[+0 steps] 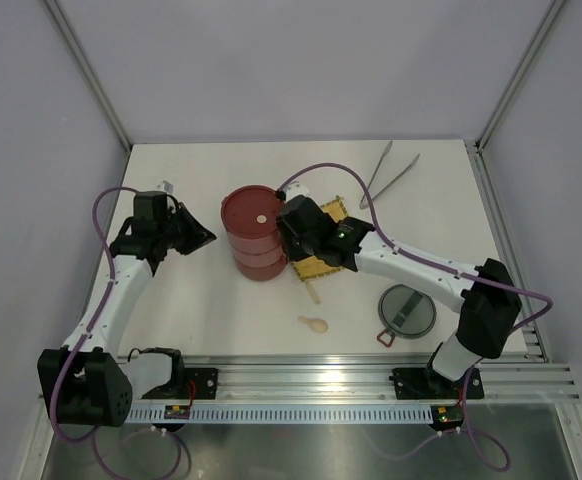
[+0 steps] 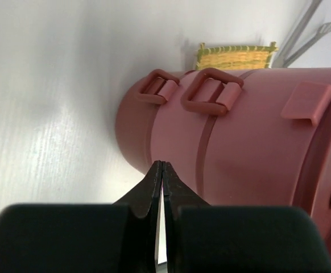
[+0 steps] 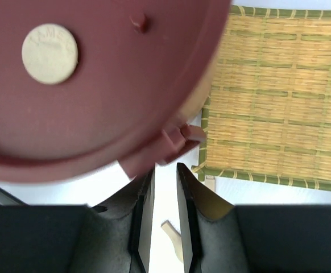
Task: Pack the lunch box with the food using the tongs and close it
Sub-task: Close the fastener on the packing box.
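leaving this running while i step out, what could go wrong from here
1. The lunch box is a tall stack with only a flat disc on top. The right gripper, jaws slightly apart, sits at its rim, and the shut left gripper is close to its other side. A sideways nudge could tip the stack or shift the tiers.
2. The grey top lid lies by the right arm's base and the spoon lies loose in front. A sweeping arm could knock either.

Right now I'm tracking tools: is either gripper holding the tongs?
No, the tongs lie by themselves on the table near its far right corner.
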`<action>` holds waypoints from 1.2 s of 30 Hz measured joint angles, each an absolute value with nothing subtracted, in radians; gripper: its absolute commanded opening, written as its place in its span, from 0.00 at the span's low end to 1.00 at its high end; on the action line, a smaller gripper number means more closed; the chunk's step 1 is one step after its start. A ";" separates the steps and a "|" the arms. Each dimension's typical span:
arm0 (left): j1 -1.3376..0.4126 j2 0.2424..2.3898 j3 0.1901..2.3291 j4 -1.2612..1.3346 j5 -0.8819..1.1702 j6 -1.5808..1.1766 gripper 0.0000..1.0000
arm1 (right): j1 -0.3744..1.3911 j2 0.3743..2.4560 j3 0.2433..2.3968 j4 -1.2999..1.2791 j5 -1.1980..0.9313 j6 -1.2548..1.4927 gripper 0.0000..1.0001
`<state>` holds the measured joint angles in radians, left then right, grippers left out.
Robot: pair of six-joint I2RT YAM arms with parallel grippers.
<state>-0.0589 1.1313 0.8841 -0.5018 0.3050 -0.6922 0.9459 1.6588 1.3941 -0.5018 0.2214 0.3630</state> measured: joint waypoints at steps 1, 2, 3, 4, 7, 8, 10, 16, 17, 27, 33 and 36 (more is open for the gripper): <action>-0.057 1.129 0.887 -0.509 0.292 -0.689 0.03 | 0.946 1.641 1.378 -0.498 0.225 0.366 0.29; -0.056 1.129 0.894 -0.515 0.278 -0.686 0.03 | 0.946 1.620 1.365 -0.497 0.228 0.371 0.29; -0.052 1.133 0.904 -0.524 0.267 -0.685 0.02 | 0.946 1.602 1.357 -0.498 0.234 0.379 0.29; -0.051 1.142 0.917 -0.529 0.256 -0.685 0.02 | 0.946 1.588 1.353 -0.499 0.246 0.389 0.29; -0.044 1.189 0.962 -0.512 0.234 -0.686 0.02 | 0.945 1.573 1.353 -0.497 0.267 0.419 0.29; -0.044 1.215 0.977 -0.499 0.230 -0.686 0.02 | 0.943 1.574 1.353 -0.499 0.272 0.427 0.29; -0.038 1.277 1.014 -0.485 0.226 -0.690 0.01 | 0.940 1.581 1.354 -0.502 0.276 0.443 0.29; -0.027 1.526 1.114 -0.422 0.264 -0.709 0.00 | 0.933 1.631 1.360 -0.504 0.277 0.453 0.29; -0.029 1.546 1.114 -0.419 0.270 -0.709 0.00 | 0.933 1.644 1.367 -0.506 0.277 0.453 0.29; -0.093 1.523 1.108 -0.364 0.249 -0.704 0.00 | 0.917 1.746 1.502 -0.581 0.270 0.426 0.28; -0.084 1.414 1.076 -0.420 0.209 -0.691 0.00 | 0.901 1.778 1.535 -0.595 0.265 0.396 0.28; -0.063 1.355 1.069 -0.462 0.218 -0.684 0.02 | 0.898 1.779 1.535 -0.587 0.243 0.392 0.28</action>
<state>-0.0631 1.3552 1.0695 -0.4618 0.2180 -0.6838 0.8978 1.7790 1.5352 -0.5869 0.2432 0.3923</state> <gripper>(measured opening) 0.009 0.282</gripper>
